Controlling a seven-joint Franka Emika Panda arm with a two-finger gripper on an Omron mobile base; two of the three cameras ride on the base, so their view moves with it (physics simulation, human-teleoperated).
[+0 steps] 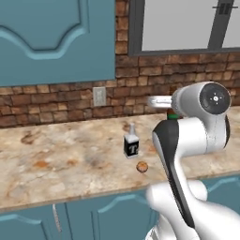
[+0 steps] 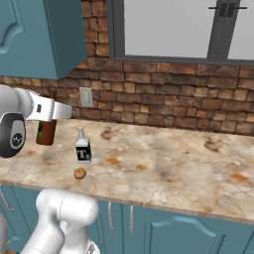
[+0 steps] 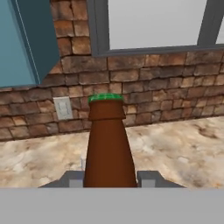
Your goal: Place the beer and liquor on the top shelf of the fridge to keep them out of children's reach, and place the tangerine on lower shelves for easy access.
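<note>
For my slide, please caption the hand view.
Gripper shut on the beer, facing brick wall and window.

White Franka arm (image 1: 187,140)
Glossy rounded white links, a black band along one segment, dark round joint cap with pale centre.

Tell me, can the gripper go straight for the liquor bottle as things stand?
Probably not: the gripper is shut on the beer. The liquor stands open on the counter, tangerine just beside it.

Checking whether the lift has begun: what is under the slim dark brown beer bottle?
The right base camera shows the brown beer bottle with the marbled countertop below; its neck is hidden by the arm, and whether its base touches is unclear.
</note>
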